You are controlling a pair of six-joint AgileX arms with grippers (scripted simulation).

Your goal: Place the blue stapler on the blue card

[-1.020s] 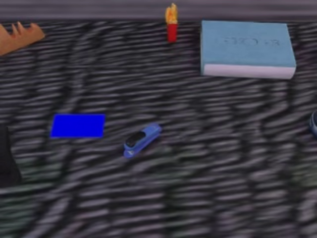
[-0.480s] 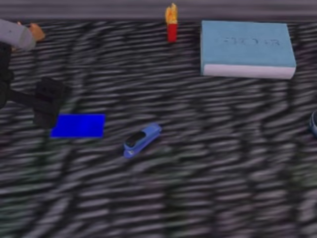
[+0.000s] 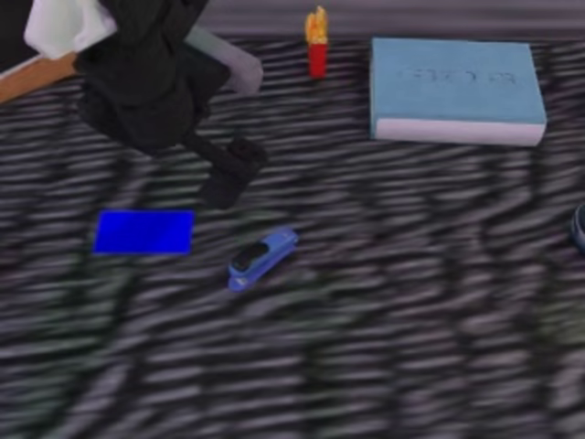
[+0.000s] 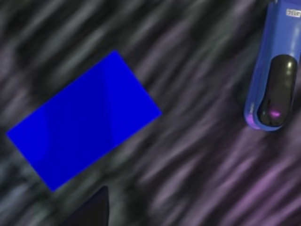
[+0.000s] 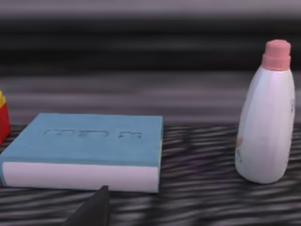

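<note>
Left end effector (image 3: 228,174) hangs over the bench (image 3: 384,320), up and left of the blue stapler (image 3: 262,258), apart from it; whether it is open, I cannot tell. Left of the stapler, close but not touching, lies the blue card (image 3: 143,231).

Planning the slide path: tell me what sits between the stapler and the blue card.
Nothing: bare table between the stapler and the card, seen in the top view.
</note>
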